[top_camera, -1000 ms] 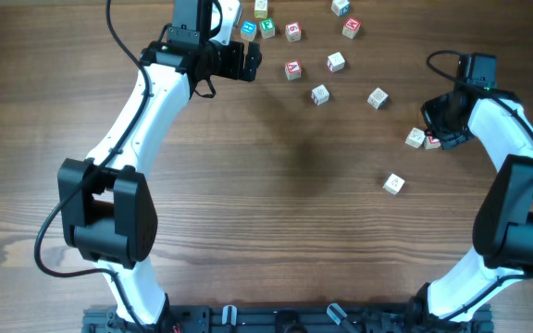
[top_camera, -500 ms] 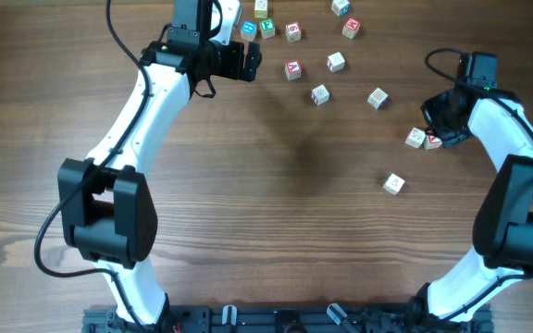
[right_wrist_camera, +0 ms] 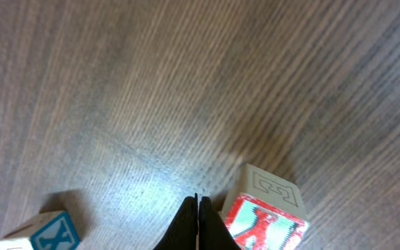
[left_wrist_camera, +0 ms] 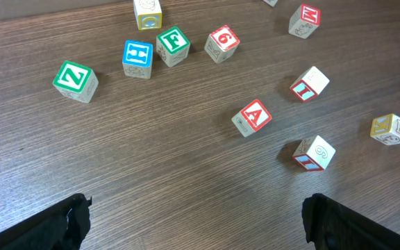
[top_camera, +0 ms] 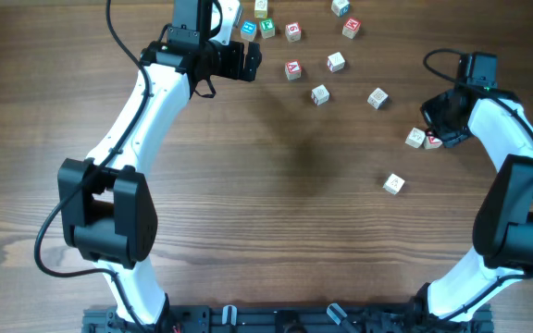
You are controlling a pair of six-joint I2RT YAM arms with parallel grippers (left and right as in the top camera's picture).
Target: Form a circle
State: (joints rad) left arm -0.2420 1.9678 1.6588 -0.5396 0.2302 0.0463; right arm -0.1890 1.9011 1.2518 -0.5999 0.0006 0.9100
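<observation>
Small pale wooden letter cubes lie scattered in a loose arc, from the far middle of the table round to the right. Among them are a red A cube [top_camera: 292, 69] [left_wrist_camera: 251, 117], a blue H cube [left_wrist_camera: 137, 58], a green F cube [left_wrist_camera: 173, 45] and a lone cube [top_camera: 393, 184] nearest the front. My left gripper [top_camera: 255, 61] [left_wrist_camera: 200, 222] hovers wide open, short of the A cube, with nothing between its fingers. My right gripper [top_camera: 430, 131] [right_wrist_camera: 197, 222] is shut on nothing. Its tips rest against the side of a red-faced cube [top_camera: 433, 141] [right_wrist_camera: 266, 212]. A blue X cube [right_wrist_camera: 44, 232] lies off to their left.
More cubes lie at the far edge: a green Z [left_wrist_camera: 75, 80], a red 6 [left_wrist_camera: 222, 43] and a red M [left_wrist_camera: 304, 19]. A yellow B cube [left_wrist_camera: 390, 129] lies to the right. A black cable [top_camera: 438, 57] loops behind the right arm.
The red-faced cube at my right gripper's tips has not shifted, nor has the gripper. The left arm has not moved.
</observation>
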